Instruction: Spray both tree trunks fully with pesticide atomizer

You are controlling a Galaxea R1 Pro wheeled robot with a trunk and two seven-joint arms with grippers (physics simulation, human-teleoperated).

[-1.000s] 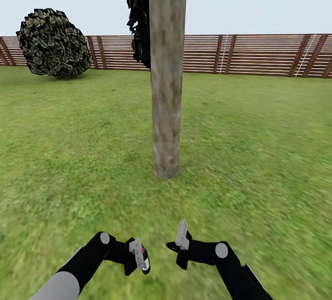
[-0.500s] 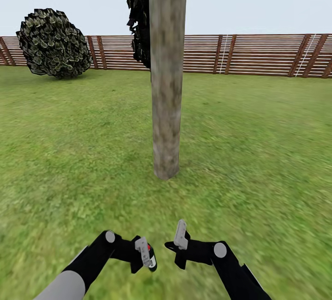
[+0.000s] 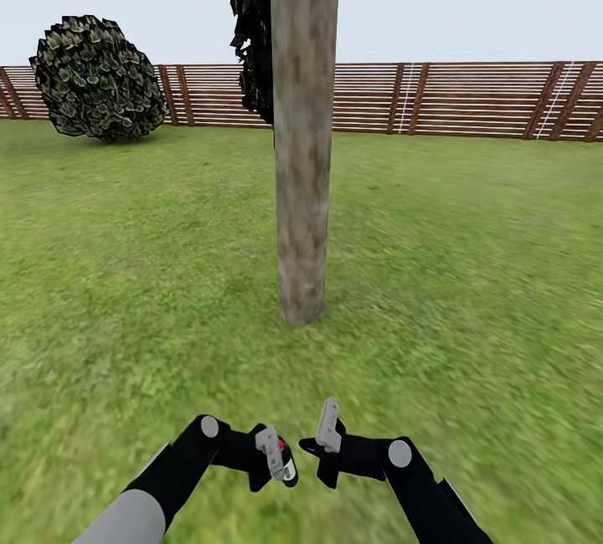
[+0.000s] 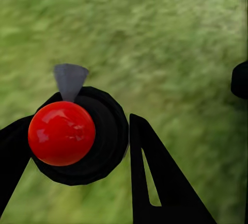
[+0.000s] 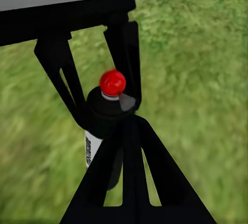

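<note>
While my left hand has its fingers closed around the sprayer, the bottle sits low, well short of the trunk, and its red knob shows up close in the left wrist view. My right hand hangs just beside it, fingers closed together and holding nothing; from its wrist view I see the bottle pinched between the left fingers. I judge a spray from here could fall on the grass before the trunk, since I cannot tell where the nozzle points. The two hands could also bump. Beyond the trunk stand a bush and the fence.
</note>
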